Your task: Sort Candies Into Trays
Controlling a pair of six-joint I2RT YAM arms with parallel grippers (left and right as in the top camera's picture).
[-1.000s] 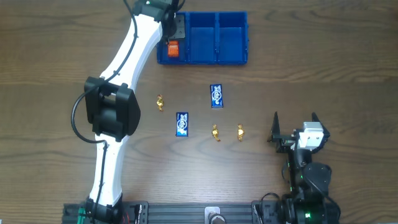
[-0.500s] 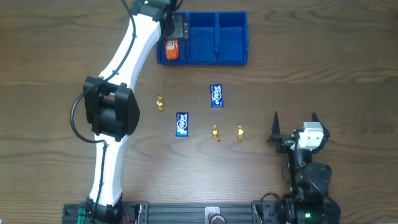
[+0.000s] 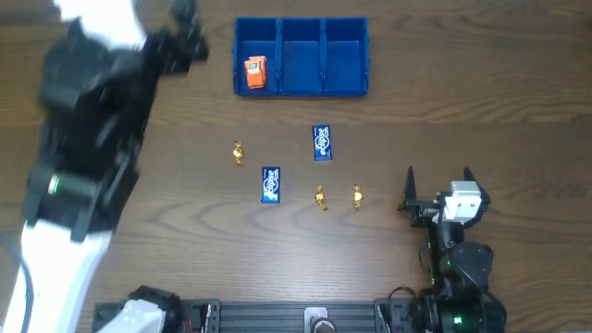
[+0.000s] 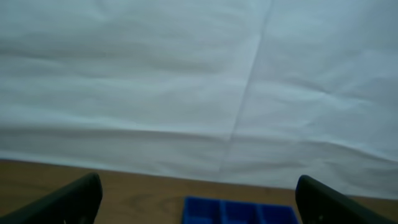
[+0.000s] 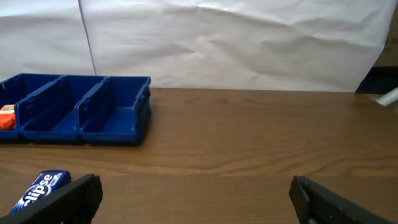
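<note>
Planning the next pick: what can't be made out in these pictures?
- Tray, left wrist view: cut off by the bottom edge, contents hidden.
- Blue candy, right wrist view: partly hidden behind the right tool's finger.
- Orange candy, right wrist view: cut by the picture's edge.
- Gold candies, top view: too small for wrapper detail.

You have print on three wrappers and nowhere else. The blue candy packet nearer the tray [image 3: 321,142], lying about mid-table, carries a white slanted word along its length. From above it is too small to make out. In the right wrist view the word shows larger but only in part; it is a brand name. The blue candy packet farther from the tray [image 3: 271,184] bears the same white lettering. The orange candy packet [image 3: 255,73], in the left compartment of the blue tray [image 3: 301,92] by the table's [image 3: 481,120] far edge, has pale marks too small to read.
</note>
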